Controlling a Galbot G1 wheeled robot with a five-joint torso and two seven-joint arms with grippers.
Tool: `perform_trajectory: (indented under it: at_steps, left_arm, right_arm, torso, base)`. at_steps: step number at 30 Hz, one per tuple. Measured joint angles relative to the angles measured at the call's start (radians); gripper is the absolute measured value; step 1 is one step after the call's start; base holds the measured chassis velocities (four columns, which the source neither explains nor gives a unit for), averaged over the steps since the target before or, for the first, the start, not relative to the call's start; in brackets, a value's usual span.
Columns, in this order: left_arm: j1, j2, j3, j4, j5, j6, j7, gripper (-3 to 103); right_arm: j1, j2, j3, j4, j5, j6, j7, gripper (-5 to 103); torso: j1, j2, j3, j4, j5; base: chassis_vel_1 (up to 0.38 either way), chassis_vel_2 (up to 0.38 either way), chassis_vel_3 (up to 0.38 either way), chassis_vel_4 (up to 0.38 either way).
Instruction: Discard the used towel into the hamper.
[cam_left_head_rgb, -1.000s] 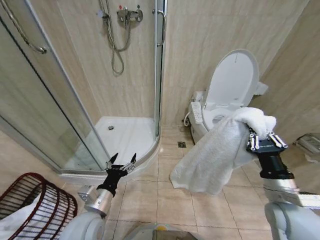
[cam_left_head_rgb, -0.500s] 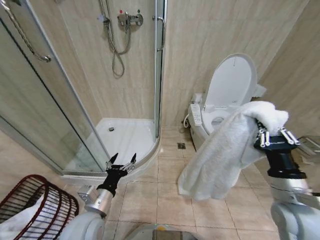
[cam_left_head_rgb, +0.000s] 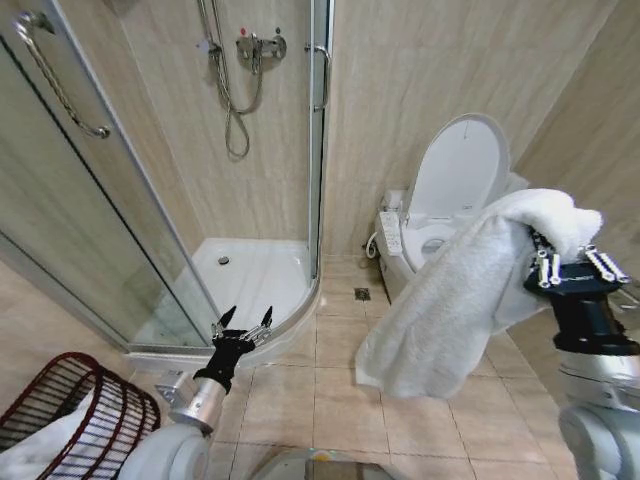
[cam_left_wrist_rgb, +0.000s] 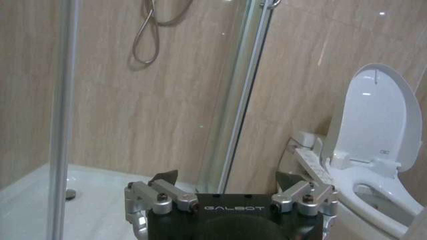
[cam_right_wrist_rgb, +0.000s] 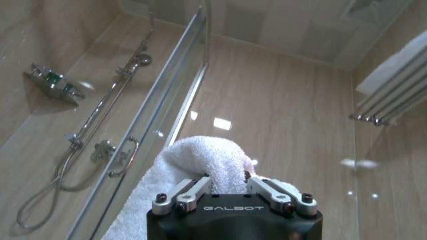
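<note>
A white towel (cam_left_head_rgb: 460, 300) hangs in a long fold from my right gripper (cam_left_head_rgb: 560, 262), which is shut on its top at the right, in front of the toilet. The right wrist view has the towel (cam_right_wrist_rgb: 200, 160) bunched between the fingers. The hamper (cam_left_head_rgb: 75, 415), a dark reddish-brown wire basket, stands at the bottom left with white cloth inside it. My left gripper (cam_left_head_rgb: 243, 325) is held low at the left of centre, open and holding nothing, some way right of the hamper; in the left wrist view the left gripper (cam_left_wrist_rgb: 230, 177) faces the shower's edge.
A glass shower cubicle (cam_left_head_rgb: 240, 270) with a curved tray takes up the left and middle. A white toilet (cam_left_head_rgb: 445, 200) with its lid up stands at the back right. Tiled floor (cam_left_head_rgb: 320, 400) lies between the hamper and the towel.
My right gripper has carried the towel up and to the right. The view has shifted a little, with the hamper now lower in the corner. The left arm has kept still.
</note>
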Motion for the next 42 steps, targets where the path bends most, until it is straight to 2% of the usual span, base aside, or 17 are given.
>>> perform_trajectory:
  at_steps: [7, 17, 42]
  left_arm:
    - [0.0, 0.0, 0.0, 0.0, 0.0, 0.0, 0.0, 99]
    - [0.0, 0.0, 0.0, 0.0, 0.0, 0.0, 0.0, 99]
    - [0.0, 0.0, 0.0, 0.0, 0.0, 0.0, 0.0, 99]
  right_arm:
    - [0.011, 0.003, -0.003, -0.001, 0.026, -0.003, -0.002, 12]
    - [0.039, -0.049, 0.031, -0.001, 0.097, -0.019, 0.01, 12]
    - [0.048, -0.065, 0.045, -0.003, 0.128, -0.013, 0.039, 12]
  torso:
    - [0.009, 0.026, 0.016, 0.0, -0.0002]
    - [0.027, 0.07, 0.043, 0.0, 0.0]
    - [0.07, 0.176, 0.106, 0.0, -0.0001]
  base:
    - [0.0, 0.0, 0.0, 0.0]
    - [0.0, 0.0, 0.0, 0.0]
    - [0.0, 0.0, 0.0, 0.0]
